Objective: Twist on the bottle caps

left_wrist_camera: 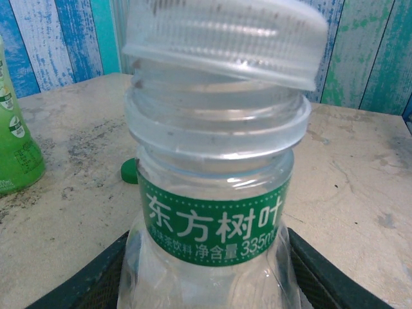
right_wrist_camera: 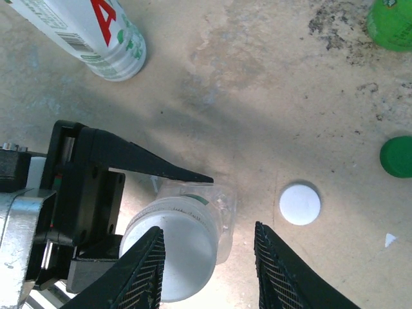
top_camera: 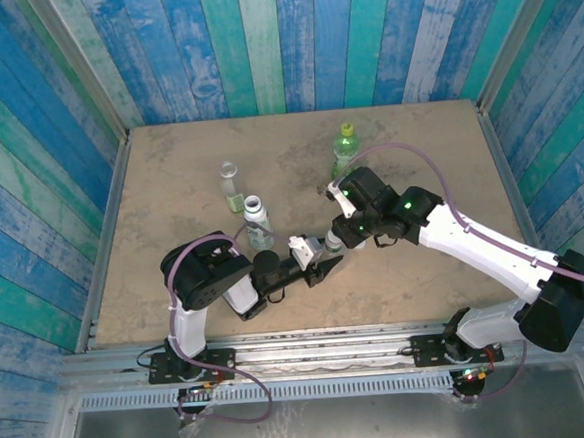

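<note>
Left end effector (left_wrist_camera: 206, 283) is clenched on the clear bottle (left_wrist_camera: 212, 174), low centre of the wrist frame, gripping below the green label (left_wrist_camera: 215, 228). Right end effector (right_wrist_camera: 207, 226) hangs over it, fingers parted, grasping nothing that I can see. White cap (left_wrist_camera: 222, 38) sits crooked on the neck, upper centre. Bottle looks empty, so probably light and thin-walled, likely to dent or spin if squeezed hard. A hold near the stiffer shoulder seems soundest. Cap looks rigid; its ribbed skirt is the place to pinch, after levelling it to spare the threads.

A cap (left_wrist_camera: 225, 38) sits tilted atop the bottle (left_wrist_camera: 212, 238).
</note>
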